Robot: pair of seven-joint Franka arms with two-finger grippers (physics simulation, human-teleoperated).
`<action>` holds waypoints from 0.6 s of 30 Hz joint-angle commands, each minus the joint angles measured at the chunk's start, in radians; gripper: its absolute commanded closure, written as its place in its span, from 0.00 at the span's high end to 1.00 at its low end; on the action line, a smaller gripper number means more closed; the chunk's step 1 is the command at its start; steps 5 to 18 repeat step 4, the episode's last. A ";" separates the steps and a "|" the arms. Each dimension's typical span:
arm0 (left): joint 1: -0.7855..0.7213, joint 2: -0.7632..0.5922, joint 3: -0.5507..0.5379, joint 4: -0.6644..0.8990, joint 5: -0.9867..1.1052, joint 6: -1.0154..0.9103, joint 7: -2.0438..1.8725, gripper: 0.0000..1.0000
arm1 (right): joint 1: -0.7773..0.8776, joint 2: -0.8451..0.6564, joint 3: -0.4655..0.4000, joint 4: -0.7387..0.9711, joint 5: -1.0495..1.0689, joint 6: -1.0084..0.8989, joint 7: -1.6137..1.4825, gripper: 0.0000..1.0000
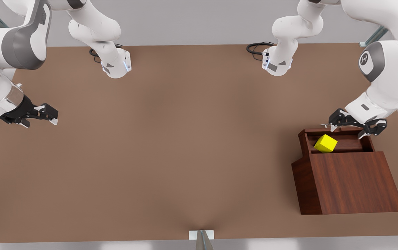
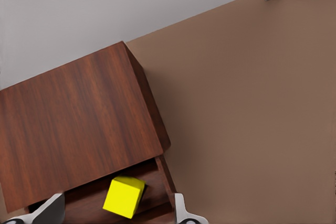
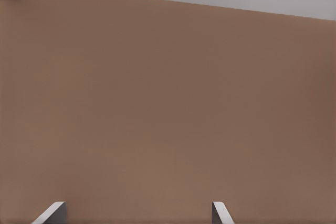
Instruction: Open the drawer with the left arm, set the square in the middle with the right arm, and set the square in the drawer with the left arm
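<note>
The dark wooden box point(image 1: 355, 180) stands at the front view's right with its drawer point(image 1: 349, 145) slid out toward the back. The yellow square point(image 1: 325, 143) lies tilted inside the drawer, free of any fingers. My left gripper point(image 1: 350, 129) hovers open just above the drawer's far end, by the silver handle point(image 1: 325, 125). In the left wrist view the square point(image 2: 124, 196) sits in the drawer below that gripper point(image 2: 116, 216), whose fingertips point(image 2: 52, 208) stand wide apart. My right gripper point(image 1: 50, 116) waits open and empty at the front view's left, over bare tabletop point(image 3: 168, 103).
The brown tabletop point(image 1: 185, 139) stretches between the two arms. The arm bases point(image 1: 115, 66) point(image 1: 277, 64) with black cables stand at the back edge. A small metal bracket point(image 1: 201, 235) sits at the front edge. The box is close to the table's right edge.
</note>
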 commanded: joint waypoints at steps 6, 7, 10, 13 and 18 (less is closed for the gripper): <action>0.007 -0.002 -0.003 0.000 0.003 -0.007 -0.534 1.00 | 0.000 -0.001 0.000 -0.001 0.000 0.009 0.001 1.00; 0.007 -0.002 -0.003 0.000 0.003 -0.007 -0.534 1.00 | 0.000 -0.001 0.000 -0.001 0.000 0.009 0.001 1.00; 0.007 -0.002 -0.003 0.000 0.003 -0.007 -0.534 1.00 | 0.000 -0.001 0.000 -0.001 0.000 0.009 0.001 1.00; 0.007 -0.002 -0.003 0.000 0.003 -0.007 -0.534 1.00 | 0.000 -0.001 0.000 -0.001 0.000 0.009 0.001 1.00; 0.007 -0.002 -0.003 0.000 0.003 -0.007 -0.534 1.00 | 0.000 -0.001 0.000 -0.001 0.000 0.009 0.001 1.00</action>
